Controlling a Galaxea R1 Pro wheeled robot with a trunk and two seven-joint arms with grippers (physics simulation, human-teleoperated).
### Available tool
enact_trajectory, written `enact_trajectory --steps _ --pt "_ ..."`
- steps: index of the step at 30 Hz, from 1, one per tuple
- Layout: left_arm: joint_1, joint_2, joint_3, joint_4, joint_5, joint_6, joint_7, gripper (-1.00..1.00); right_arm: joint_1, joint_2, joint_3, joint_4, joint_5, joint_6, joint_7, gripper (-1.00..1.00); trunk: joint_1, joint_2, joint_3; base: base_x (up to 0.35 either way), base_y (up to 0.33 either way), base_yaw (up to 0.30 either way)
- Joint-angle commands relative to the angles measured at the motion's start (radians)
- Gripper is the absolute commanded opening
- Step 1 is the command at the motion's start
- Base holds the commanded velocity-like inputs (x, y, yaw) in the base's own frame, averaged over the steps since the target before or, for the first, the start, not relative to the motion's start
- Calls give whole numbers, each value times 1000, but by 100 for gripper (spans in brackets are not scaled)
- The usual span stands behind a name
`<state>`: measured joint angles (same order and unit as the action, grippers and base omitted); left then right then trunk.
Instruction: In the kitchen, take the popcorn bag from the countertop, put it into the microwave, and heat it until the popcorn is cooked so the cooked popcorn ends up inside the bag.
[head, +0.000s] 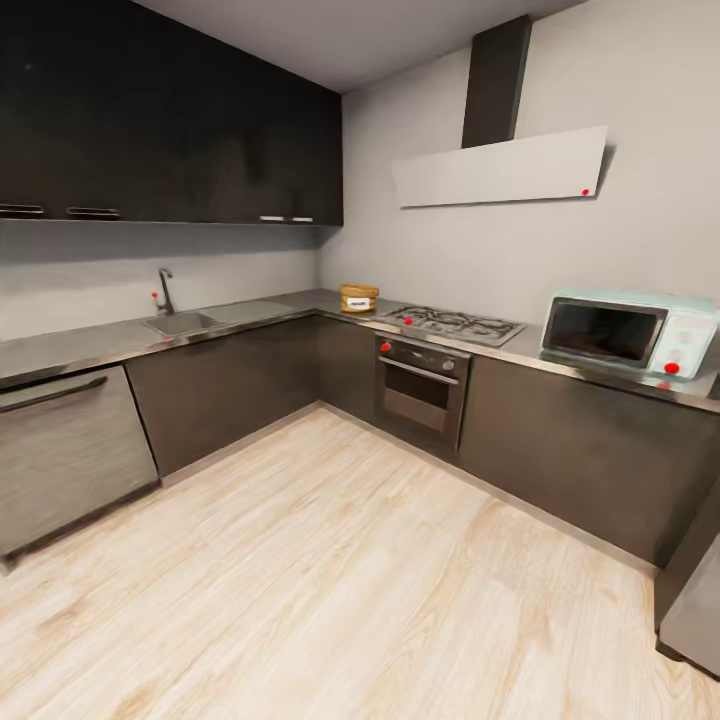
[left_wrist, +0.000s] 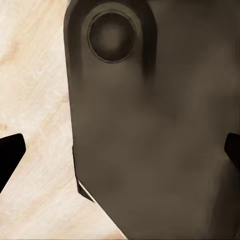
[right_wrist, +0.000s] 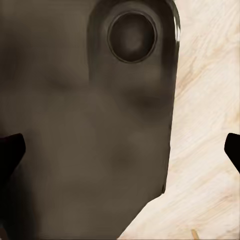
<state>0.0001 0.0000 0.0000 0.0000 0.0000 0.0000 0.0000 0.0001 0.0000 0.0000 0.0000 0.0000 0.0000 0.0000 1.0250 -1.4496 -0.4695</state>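
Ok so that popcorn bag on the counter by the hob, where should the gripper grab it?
Probably the popcorn bag by its side walls just under the rolled rim, coming from the open floor side: it stands upright and squat on the countertop corner, wall behind, hob beside it.

Mint-blue microwave; tan popcorn bag

Black fingertips at each wrist view's edges, wedge-shaped and matte. Between them a broad dark grey-brown body panel with rounded corners, carrying a round recessed socket (ringed, shadowy inside). Same panel and socket on the right.
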Motion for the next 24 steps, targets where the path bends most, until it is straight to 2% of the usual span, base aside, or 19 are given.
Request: enact_trajectory --steps 1,6,11,24 --pt "0 0 0 0 0 0 0 100 0 0 0 0 0 0 0 100 0 0 0 0 0 0" --pt "8 -4 1 -6 -5 2 -3 100 -29 -28 3 1 2 7 3 100 0 0 0 0 0 0" --pt "7 -18 1 -34 -5 -7 -2 100 -55 -55 3 -19 0 -21 1 100 0 0 0 0 0 -17" --pt "7 -20 1 -46 -6 -14 -2 100 -55 -55 0 -21 -2 -94 7 100 0 0 0 0 0 -265"
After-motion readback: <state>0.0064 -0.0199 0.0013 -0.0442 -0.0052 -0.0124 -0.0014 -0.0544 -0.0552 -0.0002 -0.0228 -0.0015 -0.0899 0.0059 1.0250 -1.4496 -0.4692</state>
